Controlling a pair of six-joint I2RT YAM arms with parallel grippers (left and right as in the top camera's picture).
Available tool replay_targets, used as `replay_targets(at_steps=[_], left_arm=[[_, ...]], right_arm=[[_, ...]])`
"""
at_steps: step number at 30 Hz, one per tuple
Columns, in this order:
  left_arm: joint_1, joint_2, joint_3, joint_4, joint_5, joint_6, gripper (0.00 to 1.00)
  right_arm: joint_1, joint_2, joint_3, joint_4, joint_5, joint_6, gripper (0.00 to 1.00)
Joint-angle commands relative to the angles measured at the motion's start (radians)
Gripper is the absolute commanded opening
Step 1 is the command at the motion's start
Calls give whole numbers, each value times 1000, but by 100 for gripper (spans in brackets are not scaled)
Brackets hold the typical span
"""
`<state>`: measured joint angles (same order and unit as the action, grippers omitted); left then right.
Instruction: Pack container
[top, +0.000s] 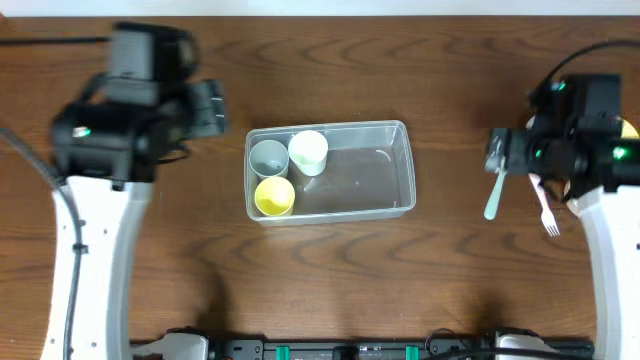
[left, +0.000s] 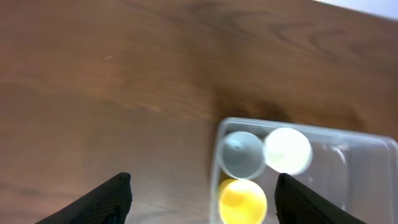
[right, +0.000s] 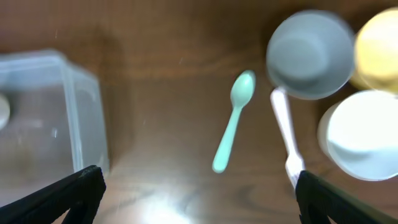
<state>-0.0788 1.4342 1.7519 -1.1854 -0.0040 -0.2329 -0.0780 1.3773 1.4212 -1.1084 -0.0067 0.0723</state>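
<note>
The clear plastic container (top: 380, 180) sits mid-table with a grey cup (top: 268, 157), a white cup (top: 308, 151) and a yellow cup (top: 274, 196) at its left end. It also shows in the left wrist view (left: 367, 168) and the right wrist view (right: 81, 118). My left gripper (left: 202, 199) is open and empty, above the table left of the container. My right gripper (right: 196, 193) is open and empty, above a mint green spoon (right: 233, 121) and a white fork (right: 286, 134) lying on the table right of the container.
In the right wrist view a grey bowl (right: 310, 55), a yellow bowl (right: 378, 50) and a white bowl (right: 364, 134) stand to the right of the cutlery. The spoon (top: 493, 195) and fork (top: 545, 210) lie under the right arm in the overhead view.
</note>
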Motion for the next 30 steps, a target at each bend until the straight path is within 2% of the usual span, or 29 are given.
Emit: replay_targets(at_steps=[1, 7, 15, 22, 27, 30], left_arm=[[104, 16, -80, -7, 108, -7, 74], [167, 16, -254, 62, 125, 16, 74], [167, 15, -467, 200, 196, 34, 74], [167, 15, -520, 202, 203, 65, 74], [167, 15, -520, 201, 203, 65, 74], [167, 15, -520, 201, 203, 65, 74]], right_arm=[[-51, 102, 126, 2, 33, -11, 99], [-95, 296, 260, 4, 145, -59, 99], [-135, 516, 261, 22, 160, -70, 99], [-142, 672, 261, 93, 161, -71, 99], [-146, 759, 261, 125, 160, -78, 93], [-146, 794, 261, 127, 160, -76, 85]])
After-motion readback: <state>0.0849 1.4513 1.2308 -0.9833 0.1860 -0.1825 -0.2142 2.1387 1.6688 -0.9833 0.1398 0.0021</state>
